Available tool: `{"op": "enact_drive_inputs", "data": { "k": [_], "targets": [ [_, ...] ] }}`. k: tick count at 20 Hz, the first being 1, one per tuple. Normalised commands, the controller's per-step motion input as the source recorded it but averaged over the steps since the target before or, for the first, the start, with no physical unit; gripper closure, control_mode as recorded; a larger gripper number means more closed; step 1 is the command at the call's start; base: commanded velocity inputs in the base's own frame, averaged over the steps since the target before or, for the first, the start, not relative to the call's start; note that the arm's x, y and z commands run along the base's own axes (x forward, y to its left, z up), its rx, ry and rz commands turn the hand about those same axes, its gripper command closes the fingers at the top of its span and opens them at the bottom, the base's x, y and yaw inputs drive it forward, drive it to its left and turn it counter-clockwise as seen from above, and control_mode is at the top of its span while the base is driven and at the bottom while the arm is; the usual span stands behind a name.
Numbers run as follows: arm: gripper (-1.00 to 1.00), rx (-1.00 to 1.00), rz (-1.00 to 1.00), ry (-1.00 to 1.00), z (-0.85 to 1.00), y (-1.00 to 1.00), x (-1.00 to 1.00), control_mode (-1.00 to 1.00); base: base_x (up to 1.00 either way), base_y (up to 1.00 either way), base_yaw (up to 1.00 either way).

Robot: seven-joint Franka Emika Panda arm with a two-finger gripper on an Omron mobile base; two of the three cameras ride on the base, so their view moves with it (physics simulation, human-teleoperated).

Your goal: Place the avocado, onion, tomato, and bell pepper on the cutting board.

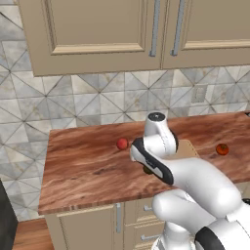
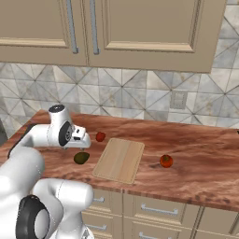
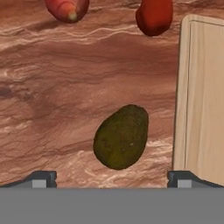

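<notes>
Gripper [image 3: 112, 177] wide open, empty, above avocado [image 3: 121, 136]. Hand view: board [image 3: 201, 96] to its right; right base view adds tomato [image 2: 165, 161] beyond board.

Avocado [image 3: 121, 137] dark olive-green, speckled. Cutting board [image 3: 202, 96] pale tan. Counter [image 3: 65, 87] reddish-brown, streaked wood grain.

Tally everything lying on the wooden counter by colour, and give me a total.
Reddish balls: 3
Dark green avocado: 1
Pale tan cutting board: 1
Total: 5
</notes>
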Motion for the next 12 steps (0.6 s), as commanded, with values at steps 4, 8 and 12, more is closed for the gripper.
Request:
{"op": "enact_drive_inputs", "data": {
  "k": [4,8,12],
  "targets": [
    [-1.00,0.00,0.00,0.04,-0.12,0.00,0.16,-1.00,0.00,0.00,0.00],
    [-1.00,0.00,0.00,0.04,-0.12,-0.01,0.10,-1.00,0.00,0.00,0.00],
    [-1.00,0.00,0.00,0.04,-0.14,-0.05,0.01,-1.00,0.00,0.00,0.00]
  ]
}}
